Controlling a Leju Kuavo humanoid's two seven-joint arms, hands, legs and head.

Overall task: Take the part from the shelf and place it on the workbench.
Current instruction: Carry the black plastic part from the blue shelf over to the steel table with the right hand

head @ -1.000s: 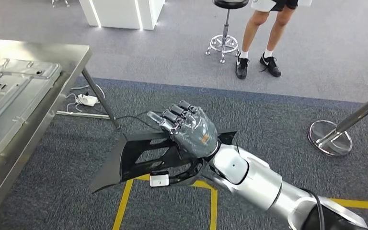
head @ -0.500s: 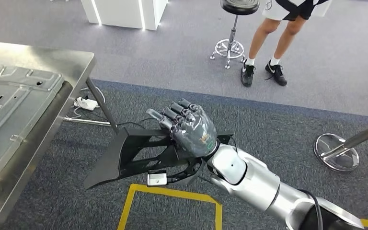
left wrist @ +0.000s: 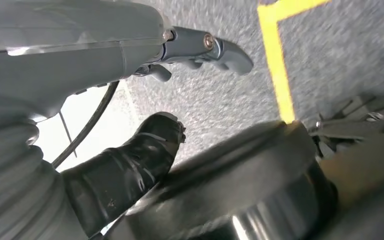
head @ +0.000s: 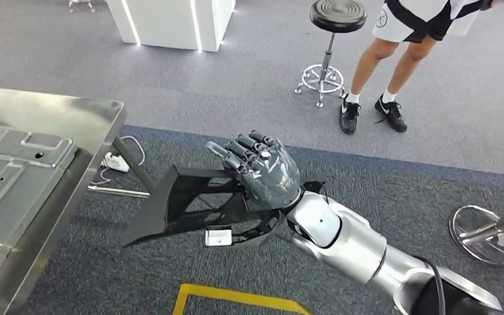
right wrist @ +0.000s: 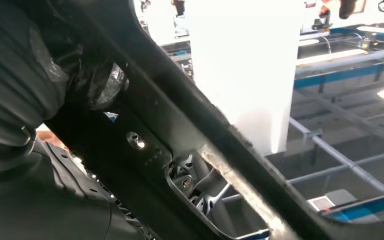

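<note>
The part [head: 177, 207] is a black, flat, open-framed piece, hanging over the carpet. My right hand [head: 266, 170] grips it from above, fingers curled over its top bar. Seen from the right wrist, the part [right wrist: 170, 125] runs as dark bars close across the picture. The steel workbench [head: 72, 115] stands to the left, its corner a short way from the part's tip. My left hand [left wrist: 80, 65] hangs over the carpet, thumb and fingers apart, with nothing in it.
A pressed metal panel [head: 13, 164] lies on the workbench. A power strip [head: 115, 162] and cables lie by the bench leg. A stool [head: 333, 39] and a person's legs [head: 394, 72] are ahead on the right. A stanchion base [head: 485, 233] is at far right; yellow floor tape [head: 236, 295] is below.
The whole view has shifted: the camera moved, so the bench sits lower and the tape has slid toward the bottom. My right hand still holds the part.
</note>
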